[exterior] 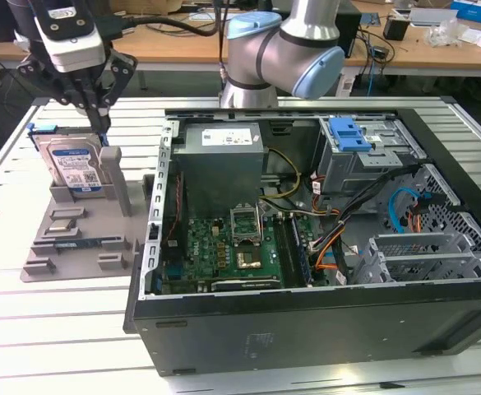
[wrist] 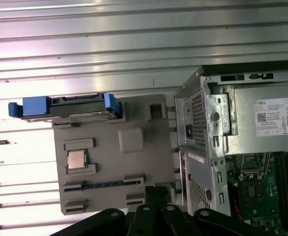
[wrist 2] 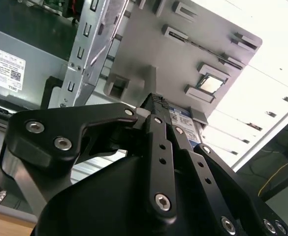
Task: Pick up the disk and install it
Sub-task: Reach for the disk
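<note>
The disk [exterior: 71, 164] stands on edge in a grey fixture [exterior: 76, 239] on the exterior view's left, with its blue-and-white label facing the camera and blue rails at its sides. In the first wrist view the disk [wrist: 65, 105] is seen edge-on, with blue rails at both ends. My gripper [exterior: 101, 122] hangs just above the disk's upper corner on the exterior view's right. Its fingers are together and hold nothing. In the second wrist view the gripper [wrist 2: 156, 103] points at the fixture, and part of the disk's label [wrist 2: 183, 120] shows behind it.
An open computer case [exterior: 306, 329] lies to the exterior view's right of the fixture. It holds a grey power supply box [exterior: 224, 156], a green motherboard [exterior: 240, 247], cables, and a drive cage with a blue latch [exterior: 351, 132]. A processor chip [wrist: 76, 159] sits in the fixture.
</note>
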Motion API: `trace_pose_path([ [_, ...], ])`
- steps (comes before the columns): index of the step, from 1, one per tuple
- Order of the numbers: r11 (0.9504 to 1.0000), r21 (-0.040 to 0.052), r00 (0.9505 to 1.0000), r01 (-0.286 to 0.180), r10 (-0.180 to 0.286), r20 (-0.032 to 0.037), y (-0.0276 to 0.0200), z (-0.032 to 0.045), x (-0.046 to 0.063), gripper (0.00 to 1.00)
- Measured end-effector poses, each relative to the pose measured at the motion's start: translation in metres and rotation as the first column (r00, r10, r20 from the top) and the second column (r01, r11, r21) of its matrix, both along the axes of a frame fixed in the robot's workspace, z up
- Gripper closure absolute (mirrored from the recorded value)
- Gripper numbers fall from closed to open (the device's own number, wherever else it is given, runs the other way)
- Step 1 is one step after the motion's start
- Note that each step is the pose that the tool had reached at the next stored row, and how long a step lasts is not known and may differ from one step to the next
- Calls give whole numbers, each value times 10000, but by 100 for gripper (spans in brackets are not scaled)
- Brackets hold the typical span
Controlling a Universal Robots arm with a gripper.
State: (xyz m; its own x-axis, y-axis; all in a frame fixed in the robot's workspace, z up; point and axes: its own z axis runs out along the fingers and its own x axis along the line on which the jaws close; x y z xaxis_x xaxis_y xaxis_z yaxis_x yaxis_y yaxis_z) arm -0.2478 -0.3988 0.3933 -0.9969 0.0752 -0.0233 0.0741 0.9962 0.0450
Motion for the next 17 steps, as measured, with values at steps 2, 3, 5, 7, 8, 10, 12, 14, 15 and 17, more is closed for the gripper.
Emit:
trace_pose_path([
  [2, 10000, 1, 10000, 1, -1, 0, 3, 0, -44, 89],
  [3, 10000, 1, 10000, 1, -1, 0, 8, 0, -81, 89],
  [5, 10000, 1, 10000, 1, -1, 0, 19, 0, -133, 89],
  [7, 10000, 1, 10000, 1, -1, 0, 47, 0, -211, 89],
  [8, 10000, 1, 10000, 1, -1, 1, 54, -1, -231, 89],
  [10, 10000, 1, 10000, 0, 0, 0, 73, 0, -288, 89],
  [12, 10000, 0, 10000, 2, -2, 0, 106, 0, -393, 89],
  [14, 10000, 0, 10000, 1, -1, 0, 120, 0, -441, 89],
  [15, 10000, 1, 10000, 1, -1, 0, 126, -1, -467, 89],
  [17, 10000, 1, 10000, 0, 0, 1, 138, -1, -511, 89],
])
